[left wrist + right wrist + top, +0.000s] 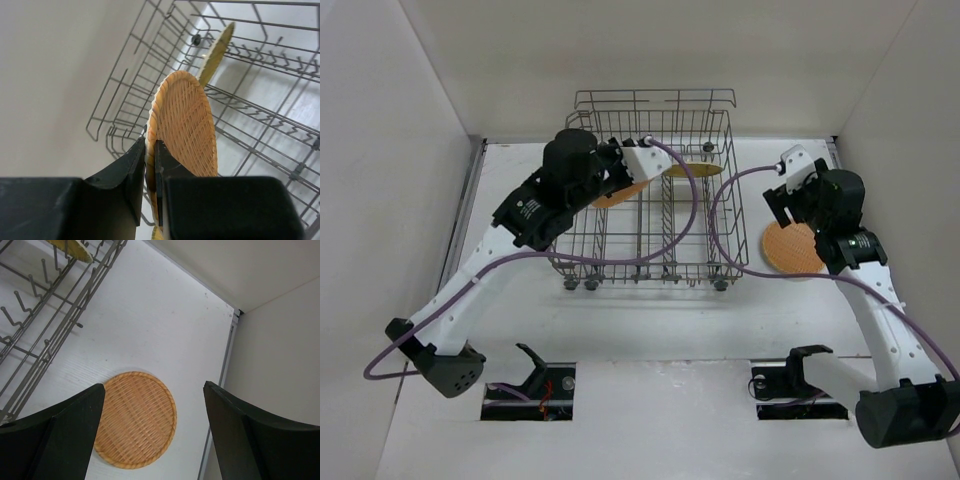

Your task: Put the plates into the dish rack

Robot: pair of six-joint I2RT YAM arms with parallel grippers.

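Left gripper [150,145] is clenching one plate [185,125] over the dish rack [655,100]; right gripper [154,386] (spread wide) is hovering above a second plate [135,420] at the rack's three o'clock.

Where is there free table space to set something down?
Free: the table strip between the dish rack's front and the arm bases. Also the patch behind the flat plate. Crowded: over the rack, where the left gripper holds a second plate.
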